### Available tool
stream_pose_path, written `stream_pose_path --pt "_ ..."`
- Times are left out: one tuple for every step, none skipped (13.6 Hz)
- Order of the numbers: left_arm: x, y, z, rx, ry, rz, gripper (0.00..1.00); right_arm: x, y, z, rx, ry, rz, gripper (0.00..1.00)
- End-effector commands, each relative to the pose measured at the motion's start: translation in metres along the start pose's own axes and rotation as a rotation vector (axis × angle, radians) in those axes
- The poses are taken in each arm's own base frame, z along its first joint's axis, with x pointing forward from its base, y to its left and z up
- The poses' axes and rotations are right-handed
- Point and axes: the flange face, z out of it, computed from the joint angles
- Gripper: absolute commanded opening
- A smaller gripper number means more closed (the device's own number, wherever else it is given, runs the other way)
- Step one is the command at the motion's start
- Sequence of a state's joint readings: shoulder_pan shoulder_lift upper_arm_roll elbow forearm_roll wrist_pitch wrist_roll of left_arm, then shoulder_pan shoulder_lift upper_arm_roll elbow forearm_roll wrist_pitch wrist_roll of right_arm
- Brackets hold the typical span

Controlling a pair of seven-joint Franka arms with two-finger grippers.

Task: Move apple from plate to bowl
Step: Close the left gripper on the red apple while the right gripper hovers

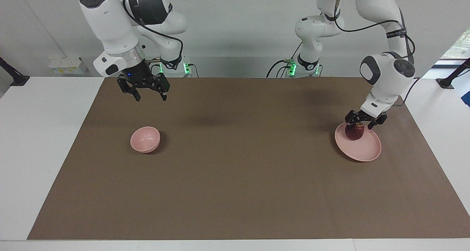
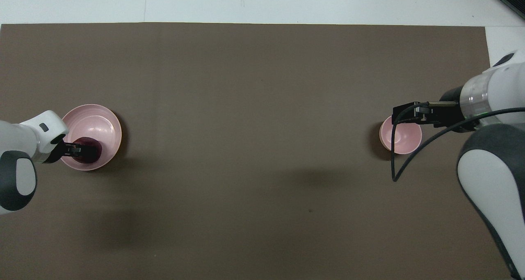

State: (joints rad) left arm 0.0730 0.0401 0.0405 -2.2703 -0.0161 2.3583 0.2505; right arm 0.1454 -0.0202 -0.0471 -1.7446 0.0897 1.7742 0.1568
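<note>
Facing view shows the right gripper [image 1: 149, 93] raised over the brown mat [image 1: 235, 177] between the robots and the bowl [image 1: 145, 139], its fingers spread apart and holding nothing. Left gripper [image 1: 361, 123] is low over the apple [image 1: 354, 132], fingers open on both sides of it, not closed. That apple sits on the plate [image 1: 363, 150], on the part nearer the robots. Plate and bowl are well apart, each at its own end of the table.

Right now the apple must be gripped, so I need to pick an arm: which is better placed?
Left: the left gripper hangs open right at the apple on the plate; the right gripper is raised near the bowl.
</note>
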Motion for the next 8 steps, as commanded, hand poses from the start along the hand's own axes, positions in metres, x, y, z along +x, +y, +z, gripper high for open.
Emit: stream_pose_path --pt "-0.001 0.009 -0.003 -0.006 0.022 0.020 0.98 0.000 0.002 0.000 0.018 0.023 0.019 1.00" --pt "-0.002 0.009 -0.002 -0.007 0.019 0.021 0.82 0.002 0.003 0.000 0.020 0.034 0.021 1.00" --pt "-0.001 0.009 -0.003 -0.006 0.022 0.023 0.37 0.002 0.003 0.000 0.019 0.034 0.024 1.00" --pt "0.001 0.008 -0.003 -0.005 0.025 0.029 0.04 0.002 0.003 0.000 0.020 0.036 0.026 1.00" --pt "0.001 0.007 -0.004 -0.006 0.022 0.034 0.00 0.003 0.003 0.000 0.020 0.037 0.024 1.00" --pt "0.003 0.007 -0.008 -0.004 0.026 0.041 0.00 0.003 0.002 0.003 0.019 0.033 0.023 1.00" --pt "0.009 0.005 -0.019 0.000 0.045 0.049 0.00 0.004 0.002 0.004 0.018 0.030 0.022 1.00" --pt "0.013 0.005 -0.031 -0.001 0.047 0.059 0.00 0.004 0.002 0.005 0.018 0.028 0.022 1.00"
